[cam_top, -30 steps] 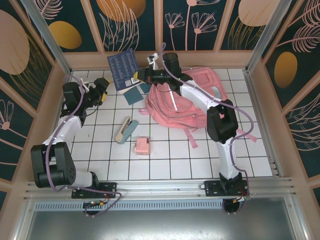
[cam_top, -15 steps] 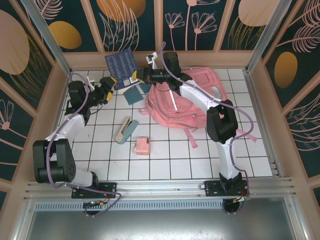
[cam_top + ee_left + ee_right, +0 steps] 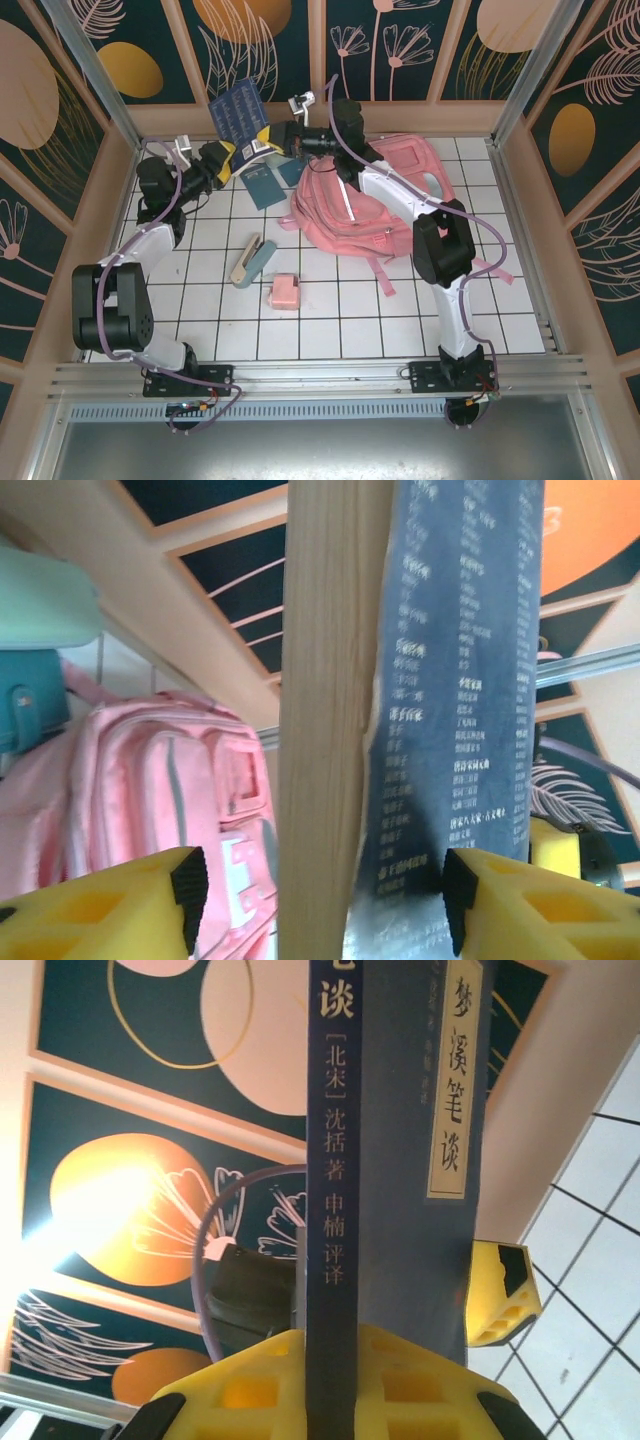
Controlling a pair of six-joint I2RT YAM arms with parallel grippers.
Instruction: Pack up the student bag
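**Blue book held up between both grippers, backpack lying behind**

The white tiled table (image 3: 330,320) carries the student bag (image 3: 335,228), a pink backpack lying flat at the centre-right toward the back wall, with the right arm reaching over it. In the left wrist view the bag (image 3: 150,780) shows behind the book.

A dark blue book (image 3: 233,108) with Chinese lettering stands raised off the table at the back left. The right gripper (image 3: 262,146) is clamped on it, and its yellow fingers (image 3: 250,1390) press narrowly on either side of the spine. The left gripper (image 3: 226,158) straddles the book's lower edge. One pad meets the cover (image 3: 450,680), while the other stands apart from the page edge, so the jaws are partly open and not gripping.

A teal flat case (image 3: 262,186) lies just left of the bag. A beige-and-teal case (image 3: 251,260) lies nearer. A small pink box (image 3: 284,292) sits just beside that.
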